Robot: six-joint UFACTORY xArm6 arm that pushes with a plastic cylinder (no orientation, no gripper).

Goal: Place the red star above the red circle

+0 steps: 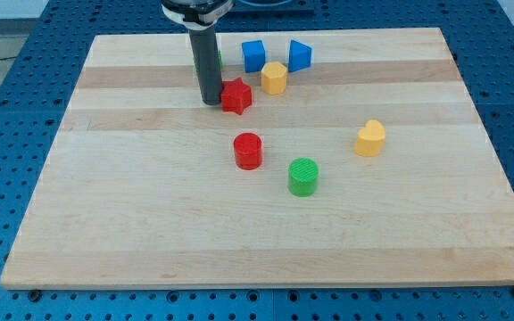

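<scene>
So, my tip (211,101) sits touching the small red plastic star's (236,95) left side.
Star looks light, rigid, slidey; nothing pinched, push its flank, red plastic circle (248,150) just nearer.

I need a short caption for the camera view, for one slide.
My tip touches the red star from the view's left, with the red circle below it on the wooden board.

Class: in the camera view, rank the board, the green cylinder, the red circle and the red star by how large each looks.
1. Board, by far.
2. Green cylinder and red circle: alike, no ranking.
3. Red star: slightly smaller-looking, but it sits farther up the view, so unsure.
</scene>
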